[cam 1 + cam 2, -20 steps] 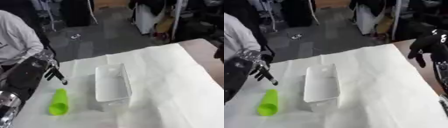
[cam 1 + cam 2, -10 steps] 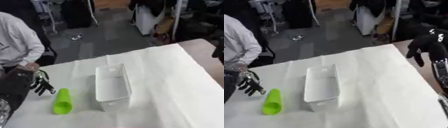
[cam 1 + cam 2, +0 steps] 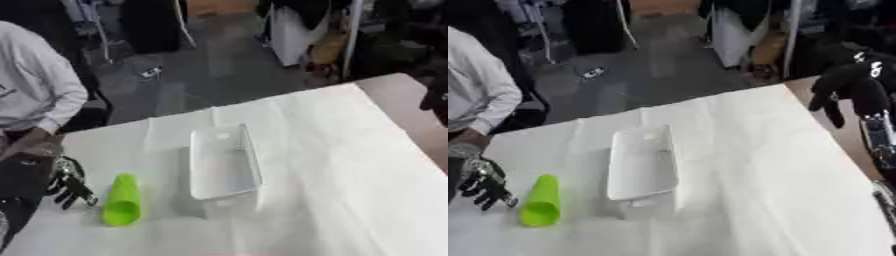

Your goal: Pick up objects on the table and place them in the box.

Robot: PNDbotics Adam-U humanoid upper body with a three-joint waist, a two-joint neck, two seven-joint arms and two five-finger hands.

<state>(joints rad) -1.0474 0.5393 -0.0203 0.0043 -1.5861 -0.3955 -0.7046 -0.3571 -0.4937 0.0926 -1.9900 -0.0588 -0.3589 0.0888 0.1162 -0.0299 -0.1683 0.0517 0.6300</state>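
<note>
A white cloth (image 3: pixel 350 165) covers the table, creased in places, and a bare brown strip of table (image 3: pixel 402 100) shows at its right edge. A person in a white sleeve (image 3: pixel 35 95) stands at the left, just beyond the table's far corner. Behind lies a grey floor (image 3: pixel 201 65) with a small black-and-white thing (image 3: pixel 150 72) on it; farther back stand dark furniture and white panels (image 3: pixel 289 30), too blurred to make out.
</note>
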